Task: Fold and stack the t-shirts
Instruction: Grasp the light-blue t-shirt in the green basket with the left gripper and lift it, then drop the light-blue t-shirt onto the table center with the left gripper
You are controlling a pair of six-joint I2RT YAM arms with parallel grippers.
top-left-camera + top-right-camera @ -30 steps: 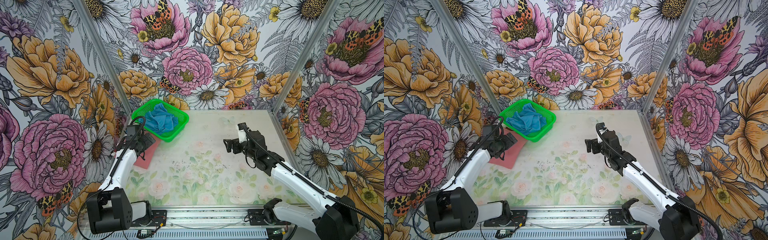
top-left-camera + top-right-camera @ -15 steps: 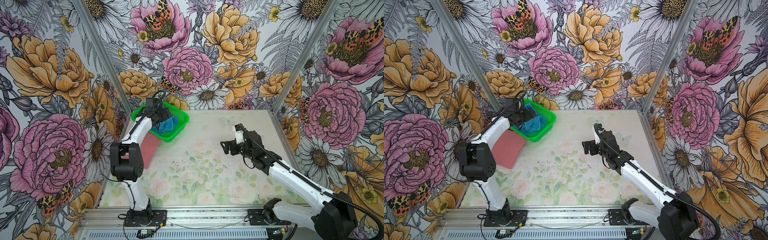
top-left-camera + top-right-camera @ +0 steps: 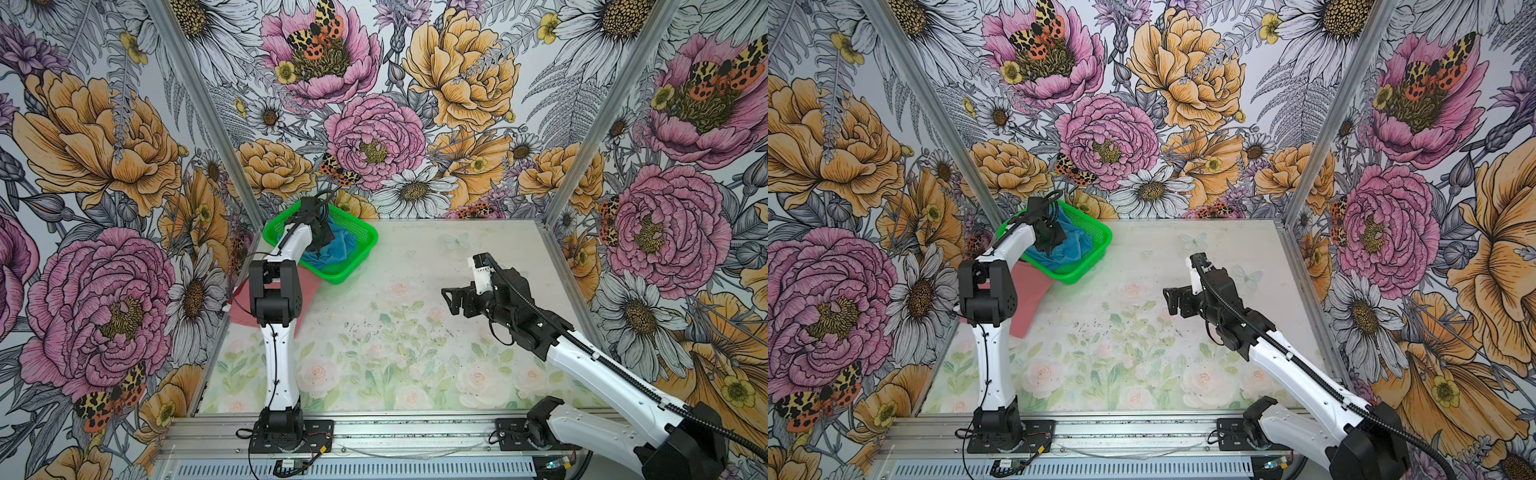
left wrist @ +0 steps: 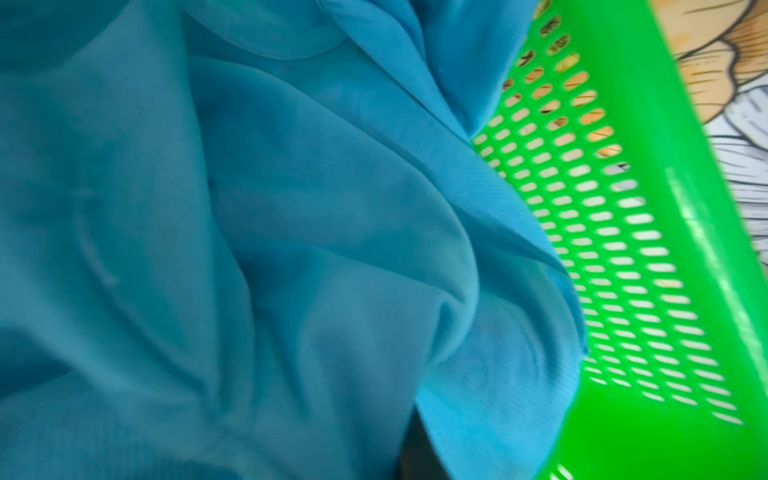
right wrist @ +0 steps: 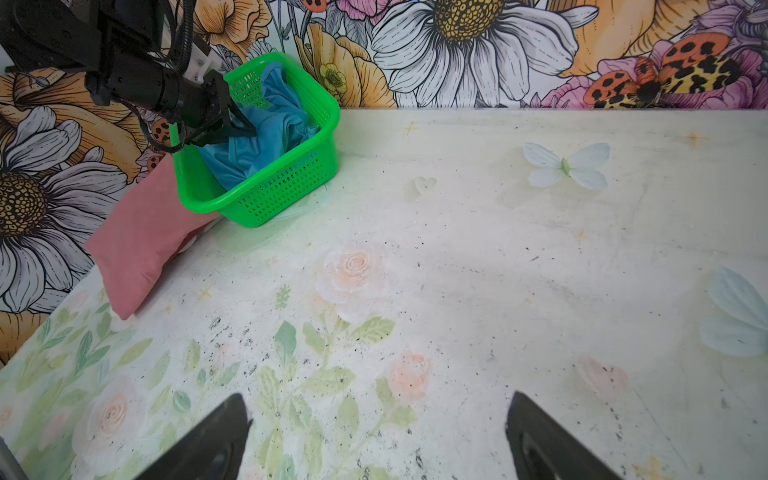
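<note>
Floral-walled booth, pale painted table (image 3: 415, 266): left gripper (image 5: 243, 124) down in the green basket (image 5: 291, 183), jaws closed, apparently pinching a fold of the blue t-shirt (image 5: 266, 141).
Advice: lift straight up, clear of the rim, so the basket is not dragged. Blue t-shirt is crumpled and heaped in soft folds. Pink t-shirt (image 5: 137, 232) lies folded flat against the basket. Right gripper (image 5: 378, 401) hangs wide open, empty, over mid-table.
</note>
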